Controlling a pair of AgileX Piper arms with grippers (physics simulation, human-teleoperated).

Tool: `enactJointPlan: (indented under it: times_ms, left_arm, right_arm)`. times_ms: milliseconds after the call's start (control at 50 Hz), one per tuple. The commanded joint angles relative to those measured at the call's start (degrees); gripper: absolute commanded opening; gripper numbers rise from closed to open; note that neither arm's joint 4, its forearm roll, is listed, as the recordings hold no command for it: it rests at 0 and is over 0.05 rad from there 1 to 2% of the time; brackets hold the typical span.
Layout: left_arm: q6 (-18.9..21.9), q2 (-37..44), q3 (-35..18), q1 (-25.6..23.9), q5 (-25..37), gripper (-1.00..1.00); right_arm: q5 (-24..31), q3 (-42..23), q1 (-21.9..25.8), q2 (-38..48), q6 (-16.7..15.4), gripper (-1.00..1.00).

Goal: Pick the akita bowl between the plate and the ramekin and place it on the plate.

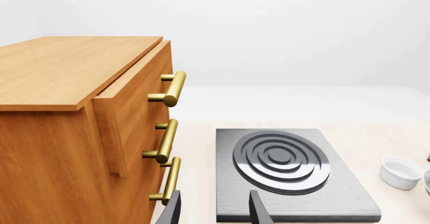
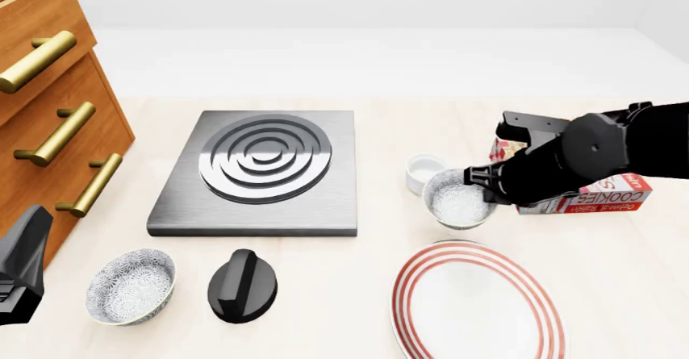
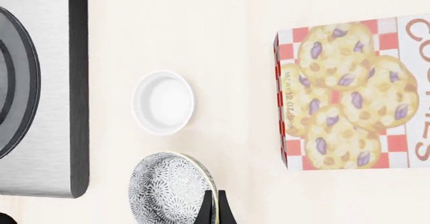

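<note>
- The wooden drawer cabinet with brass handles stands at the table's left edge.
- The single-burner stovetop lies beside it.
- The plate sits near the front, right of centre.
- The cookie box lies behind the right arm.
- A second speckled bowl rests front-left, beside a black knob.
- The akita bowl, tilted, hangs just beyond the plate, beside the ramekin.
- The right gripper is clamped on the akita bowl's rim.
- The left gripper is spread, holding nothing.
</note>
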Motion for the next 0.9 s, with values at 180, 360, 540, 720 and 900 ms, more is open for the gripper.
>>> enactJointPlan:
  times_ms: [180, 360, 540, 720, 900]
  left_arm:
    - [0.0, 0.0, 0.0, 0.0, 0.0, 1.0]
    - [0.0, 0.0, 0.0, 0.0, 0.0, 1.0]
    - [0.0, 0.0, 0.0, 0.0, 0.0, 1.0]
    - [0.0, 0.0, 0.0, 0.0, 0.0, 1.0]
    - [0.0, 0.0, 0.0, 0.0, 0.0, 1.0]
  right_arm:
    - [8.7, -2.6, -2.2, -13.1, -1.5, -1.0]
    - [15.5, -2.0, -3.2, -22.9, -5.2, -1.0]
    - [20.9, -0.1, -2.8, -29.8, -9.7, -1.0]
    - [25.0, 2.8, 0.0, -35.0, -10.2, -1.0]
    - [27.3, 6.5, 0.1, -39.5, -13.0, -1.0]
